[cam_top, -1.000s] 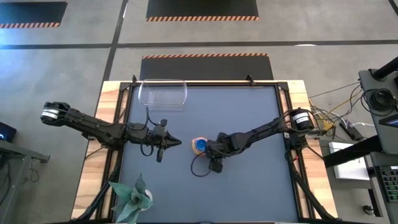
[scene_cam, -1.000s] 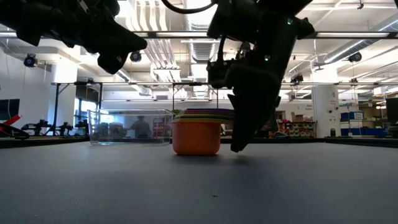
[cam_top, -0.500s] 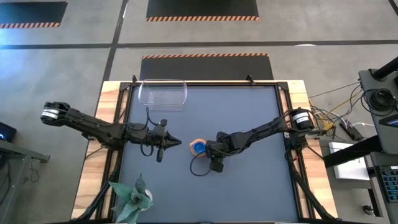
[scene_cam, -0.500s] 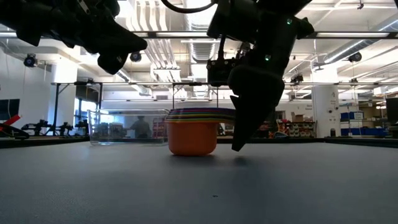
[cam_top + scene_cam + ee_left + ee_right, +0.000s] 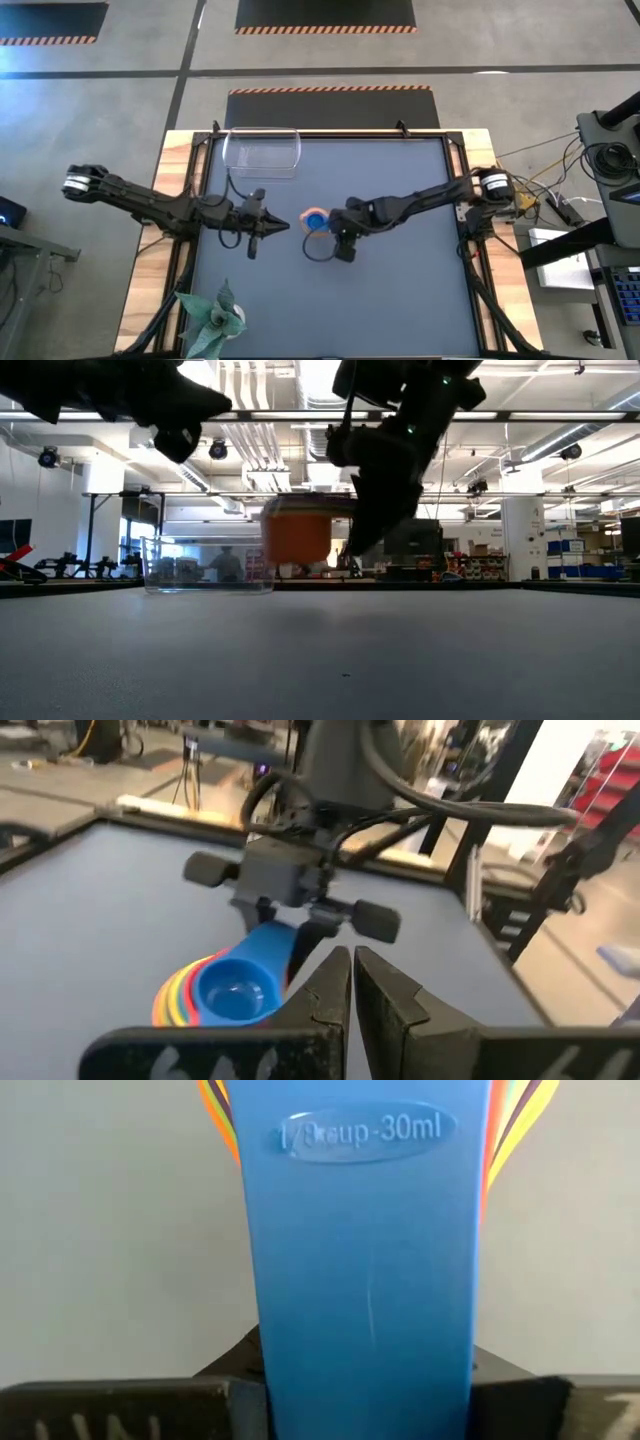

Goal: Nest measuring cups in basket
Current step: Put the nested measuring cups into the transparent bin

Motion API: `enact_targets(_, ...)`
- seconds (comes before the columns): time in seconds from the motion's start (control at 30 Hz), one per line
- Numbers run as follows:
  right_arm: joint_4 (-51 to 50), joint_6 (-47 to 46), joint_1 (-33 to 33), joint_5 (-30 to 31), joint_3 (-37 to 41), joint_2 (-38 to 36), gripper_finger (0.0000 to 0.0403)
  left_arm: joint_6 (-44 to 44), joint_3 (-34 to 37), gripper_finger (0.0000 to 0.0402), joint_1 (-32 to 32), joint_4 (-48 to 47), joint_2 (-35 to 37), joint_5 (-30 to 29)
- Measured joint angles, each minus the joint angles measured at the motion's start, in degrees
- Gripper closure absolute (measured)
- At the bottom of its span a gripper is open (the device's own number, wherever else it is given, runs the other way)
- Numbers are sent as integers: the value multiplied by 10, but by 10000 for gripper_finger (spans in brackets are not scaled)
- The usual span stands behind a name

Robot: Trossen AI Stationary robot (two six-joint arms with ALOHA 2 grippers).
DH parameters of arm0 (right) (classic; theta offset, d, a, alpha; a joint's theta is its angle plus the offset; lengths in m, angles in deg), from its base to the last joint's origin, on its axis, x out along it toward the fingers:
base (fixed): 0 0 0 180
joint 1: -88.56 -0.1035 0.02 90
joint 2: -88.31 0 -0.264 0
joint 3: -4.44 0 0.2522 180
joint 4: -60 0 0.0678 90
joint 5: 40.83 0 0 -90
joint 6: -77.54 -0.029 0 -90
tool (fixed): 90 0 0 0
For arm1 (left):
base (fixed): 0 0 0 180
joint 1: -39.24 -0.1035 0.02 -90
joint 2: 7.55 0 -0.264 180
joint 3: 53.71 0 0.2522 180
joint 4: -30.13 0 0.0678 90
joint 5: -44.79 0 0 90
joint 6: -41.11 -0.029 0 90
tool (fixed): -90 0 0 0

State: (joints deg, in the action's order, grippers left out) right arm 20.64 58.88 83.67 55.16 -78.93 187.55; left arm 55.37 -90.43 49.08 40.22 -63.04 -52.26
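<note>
The measuring cups (image 5: 314, 220) are nested in one stack with an orange cup (image 5: 297, 532) outermost and a blue cup (image 5: 238, 992) innermost. The stack hangs above the table's middle. My right gripper (image 5: 329, 223) is shut on their stacked handles, slanting down from the right. My left gripper (image 5: 283, 226) is shut and holds nothing; it hovers just left of the stack and points at it. The basket (image 5: 262, 150), a clear tub, rests on its base at the table's far left, also visible in the low view (image 5: 205, 565). My right gripper pinches the stacked flat handles between its two fingers (image 5: 520, 1402), the blue handle (image 5: 365, 1280) on top with its flat face toward the wrist camera. The fingers slant down from the table's right and lie along the handles. The stack hangs upright, clear of the table.
A green leafy plant (image 5: 212, 315) sits at the near left corner. The dark mat (image 5: 400, 300) lies bare across the near and right parts. A loop of cable (image 5: 318, 250) hangs below my right wrist.
My right gripper has risen and gone a little toward the table's left and far side. The stack of cups first slid slightly along the mat, then lifted clear of it, staying upright.
</note>
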Motion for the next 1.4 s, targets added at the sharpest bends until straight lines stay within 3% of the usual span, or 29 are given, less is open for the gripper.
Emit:
enact_targets(0.17,14,18,25,-5,0,-19,295,-2,2,402,6,-22,31,0)
enact_targets(0.63,137,72,96,-74,0,-23,295,-14,3,402,6,-13,31,-16)
enact_targets(0.87,179,94,158,-77,-22,-10,295,-29,3,402,6,4,29,-27)
enact_targets(1.1,184,125,211,-136,-144,50,295,-48,3,402,6,12,29,-30)
enact_targets(1.4,99,204,248,-165,-392,207,295,-64,3,402,6,14,39,-30)
